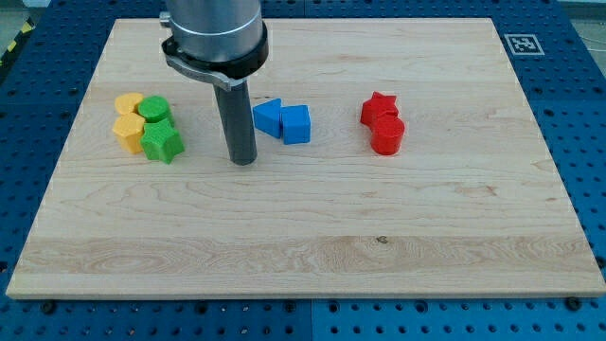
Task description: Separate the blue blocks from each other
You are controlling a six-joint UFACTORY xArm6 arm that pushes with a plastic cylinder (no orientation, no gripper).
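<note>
We have no jaws here, just a dark rod; our tip (244,159) sits on the pale wooden surface (303,246) just left of the blue triangular block (268,117), which touches the blue cube-like block (296,124) near the frame's upper centre. Likely placed to wedge them apart. Yellow and green blocks (147,125) cluster upper left, red blocks (383,123) upper right, both well apart.

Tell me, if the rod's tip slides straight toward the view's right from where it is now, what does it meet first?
Probably the blue triangular block, just right of my tip, with the blue cube touching behind it. The tip sits slightly lower in the view, so it might only graze them.
</note>
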